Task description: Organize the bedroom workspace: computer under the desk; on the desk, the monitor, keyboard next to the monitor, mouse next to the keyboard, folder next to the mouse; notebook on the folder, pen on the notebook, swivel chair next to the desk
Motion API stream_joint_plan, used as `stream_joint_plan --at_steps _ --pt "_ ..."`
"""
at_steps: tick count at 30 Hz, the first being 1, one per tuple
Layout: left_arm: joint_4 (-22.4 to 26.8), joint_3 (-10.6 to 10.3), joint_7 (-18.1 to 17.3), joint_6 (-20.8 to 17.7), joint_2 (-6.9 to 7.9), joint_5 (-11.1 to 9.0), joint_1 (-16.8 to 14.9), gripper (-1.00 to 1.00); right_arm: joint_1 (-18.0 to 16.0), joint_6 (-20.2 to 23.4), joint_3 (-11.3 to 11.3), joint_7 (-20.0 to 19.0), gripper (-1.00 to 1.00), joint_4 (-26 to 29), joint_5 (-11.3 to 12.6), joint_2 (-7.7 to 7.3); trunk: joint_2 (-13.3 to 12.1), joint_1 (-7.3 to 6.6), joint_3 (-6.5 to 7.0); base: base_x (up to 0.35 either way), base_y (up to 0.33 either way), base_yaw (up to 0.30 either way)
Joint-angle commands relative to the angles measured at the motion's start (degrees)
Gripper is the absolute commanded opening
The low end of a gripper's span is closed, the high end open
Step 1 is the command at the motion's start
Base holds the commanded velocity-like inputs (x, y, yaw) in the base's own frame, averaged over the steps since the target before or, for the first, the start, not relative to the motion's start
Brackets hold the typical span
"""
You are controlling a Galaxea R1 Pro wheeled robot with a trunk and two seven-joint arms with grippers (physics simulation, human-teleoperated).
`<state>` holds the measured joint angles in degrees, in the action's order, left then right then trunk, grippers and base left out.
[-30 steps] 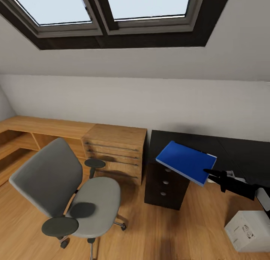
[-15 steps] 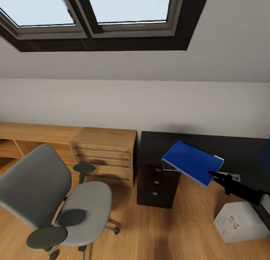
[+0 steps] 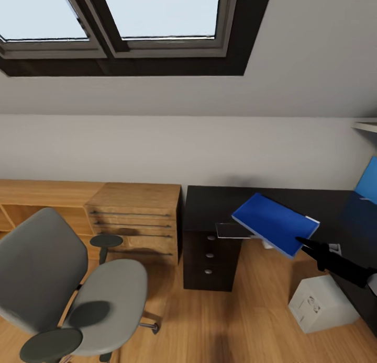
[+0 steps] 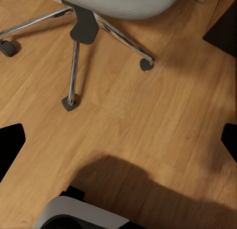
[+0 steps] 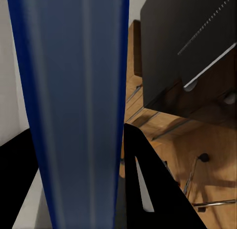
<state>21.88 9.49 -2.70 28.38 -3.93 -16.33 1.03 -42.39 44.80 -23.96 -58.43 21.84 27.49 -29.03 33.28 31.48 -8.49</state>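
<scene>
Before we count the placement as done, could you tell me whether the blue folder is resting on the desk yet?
Apart. In the head view the folder is tilted, pinched at one edge by the right gripper, and overhangs the floor beyond the desk.

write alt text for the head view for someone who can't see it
The right gripper holds a blue folder tilted in the air over the near edge of a black desk, to the right of its black drawer unit. To the left stand a grey swivel chair with an empty seat and low wooden shelving; a skylight is overhead.
</scene>
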Motion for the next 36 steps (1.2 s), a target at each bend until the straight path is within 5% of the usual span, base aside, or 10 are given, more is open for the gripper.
stream_joint_plan --at_steps 1,17,36 --pt "0.1 0.09 -0.28 0.0 -0.03 -0.46 0.02 1.0 -0.06 0.03 -0.17 -0.06 -1.0 -0.09 -0.02 0.01 0.08 0.03 -0.01 0.0 0.0 -0.131" --pt "-0.04 0.14 -0.28 -0.15 0.06 -0.46 0.02 1.0 -0.06 -1.28 -0.28 -0.11 -1.0 -0.92 -0.07 0.13 0.08 0.03 0.51 0.0 0.0 -0.048" --pt "-0.09 0.17 -0.28 -0.17 0.15 -0.46 0.02 1.0 -0.06 -4.43 -0.3 -0.04 -1.0 -3.33 -0.07 0.3 0.08 0.03 0.93 0.0 0.0 -0.239"
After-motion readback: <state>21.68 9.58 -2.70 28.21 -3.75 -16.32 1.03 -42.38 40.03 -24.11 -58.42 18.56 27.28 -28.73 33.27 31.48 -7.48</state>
